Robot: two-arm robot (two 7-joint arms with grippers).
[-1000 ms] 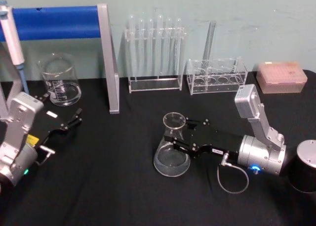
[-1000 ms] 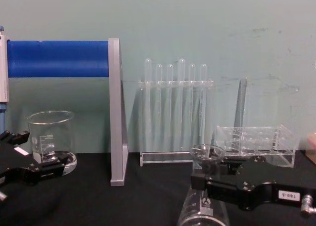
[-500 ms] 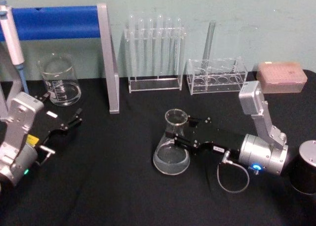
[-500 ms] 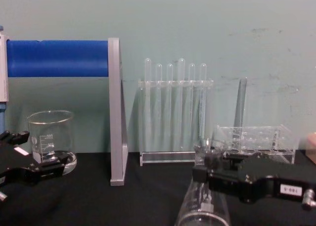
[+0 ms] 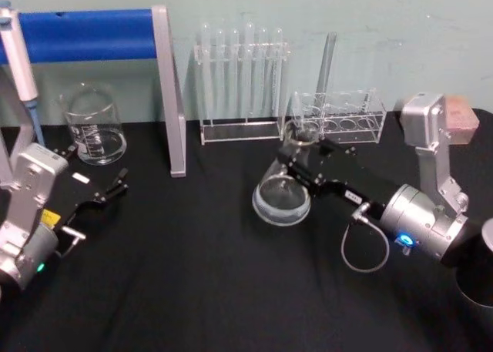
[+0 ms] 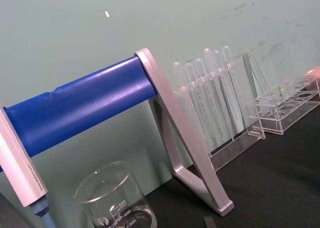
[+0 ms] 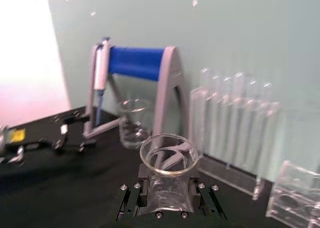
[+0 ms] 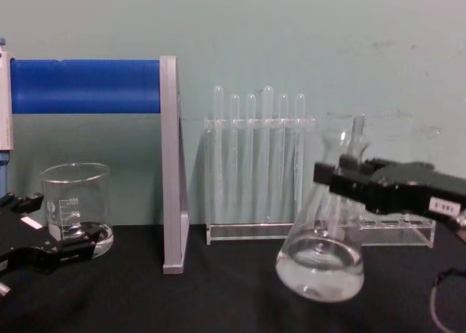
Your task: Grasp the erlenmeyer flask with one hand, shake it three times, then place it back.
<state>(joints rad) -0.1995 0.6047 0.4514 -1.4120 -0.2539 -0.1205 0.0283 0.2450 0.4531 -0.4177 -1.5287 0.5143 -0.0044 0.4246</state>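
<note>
The erlenmeyer flask [image 5: 281, 196] is clear glass with a wide base. It hangs tilted above the black table [image 5: 192, 275], just in front of the racks. My right gripper [image 5: 299, 153] is shut on its neck below the flared rim. In the chest view the flask [image 8: 320, 264] is off the table, with the right gripper [image 8: 341, 181] clamped high on the neck. The right wrist view looks down into the flask's mouth [image 7: 168, 155] between the jaws. My left gripper [image 5: 109, 190] is parked at the left, open and holding nothing.
A glass beaker [image 5: 94, 129] stands at the back left under a blue-barred pipette stand [image 5: 85, 35]. A test tube rack [image 5: 240, 82] and a lower clear rack [image 5: 343, 117] line the back, close behind the flask. A pink box [image 5: 462, 109] sits far right.
The right gripper has lifted the flask off the table and carried it back and to the right toward the racks, tilting it. The left arm has stayed still.
</note>
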